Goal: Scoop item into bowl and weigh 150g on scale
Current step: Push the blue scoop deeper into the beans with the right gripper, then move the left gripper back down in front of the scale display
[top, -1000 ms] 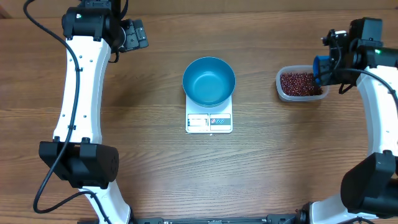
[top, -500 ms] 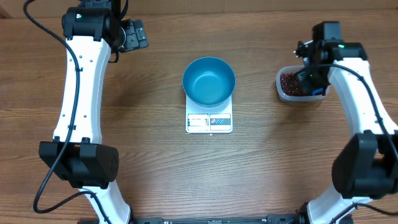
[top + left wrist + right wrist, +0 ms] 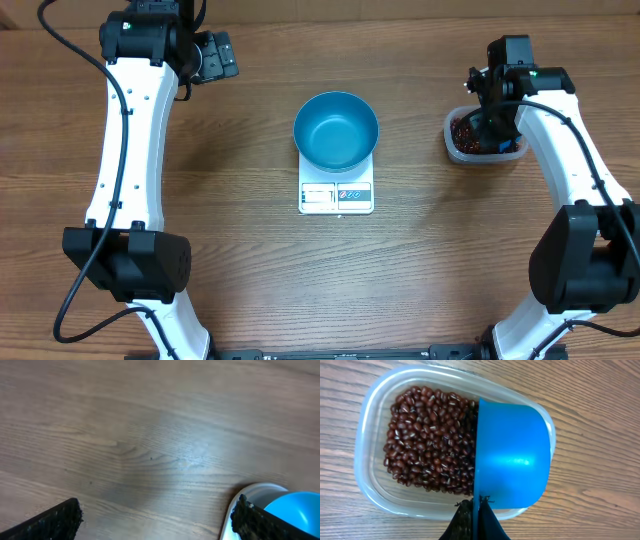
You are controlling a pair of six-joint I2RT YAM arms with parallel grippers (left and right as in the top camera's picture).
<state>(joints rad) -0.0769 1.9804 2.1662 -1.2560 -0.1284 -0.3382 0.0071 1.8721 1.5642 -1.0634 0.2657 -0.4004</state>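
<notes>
The blue bowl (image 3: 336,130) (image 3: 298,509) stands empty on the white scale (image 3: 336,196) (image 3: 248,498) at the table's middle. The item, red-brown beans (image 3: 461,129) (image 3: 427,440), lies in a clear plastic tub (image 3: 451,150) (image 3: 365,475) at the right. My right gripper (image 3: 491,122) (image 3: 480,502) hangs over that tub, shut on the handle of a blue scoop (image 3: 512,455). The scoop's cup sits at the tub's right end with its back facing up, against the beans. My left gripper (image 3: 215,55) (image 3: 157,516) is open over bare wood at the far left, holding nothing.
The wooden table (image 3: 230,250) spreads around the scale. Both arms' bases stand near the front edge, left (image 3: 125,262) and right (image 3: 590,275). The tub lies close to the right arm's link.
My right arm has swung left and come over the tub, and the scoop has moved into it among the beans. The left arm has not moved.
</notes>
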